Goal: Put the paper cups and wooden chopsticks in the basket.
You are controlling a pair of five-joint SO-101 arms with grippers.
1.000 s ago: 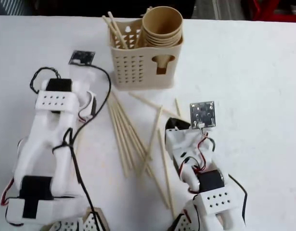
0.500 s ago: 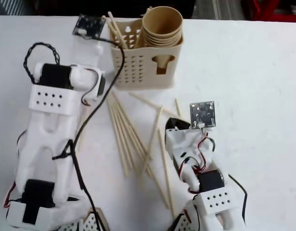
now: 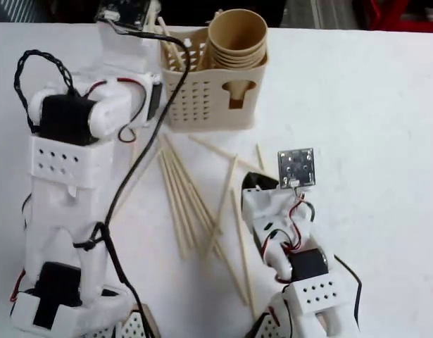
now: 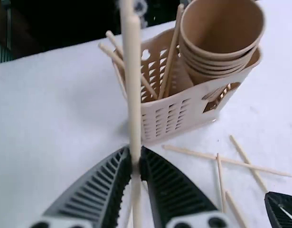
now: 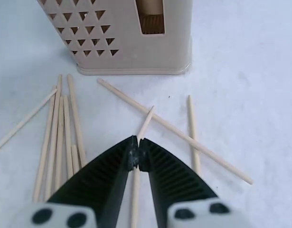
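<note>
A beige perforated basket [image 3: 202, 98] stands at the back of the white table, with a stack of paper cups [image 3: 237, 35] and a few chopsticks [image 3: 170, 46] inside it. Several wooden chopsticks [image 3: 191, 201] lie loose in front of the basket. My left gripper [image 4: 135, 154] is shut on one chopstick [image 4: 132, 85], held upright just left of the basket [image 4: 183, 109] and level with the cups [image 4: 221, 33]. My right gripper [image 5: 137, 145] is shut and sits low over the loose chopsticks [image 5: 60, 128], one of which [image 5: 146, 121] runs under its tips.
The left arm [image 3: 68, 141] stretches along the table's left side, trailing a black cable [image 3: 124, 190]. The right arm [image 3: 286, 239] sits at the front right. The table ends just behind the basket. Open white surface lies to the right.
The left arm has stretched toward the back of the table, to the basket's left side, its wrist now at the far edge. The right arm has stayed put.
</note>
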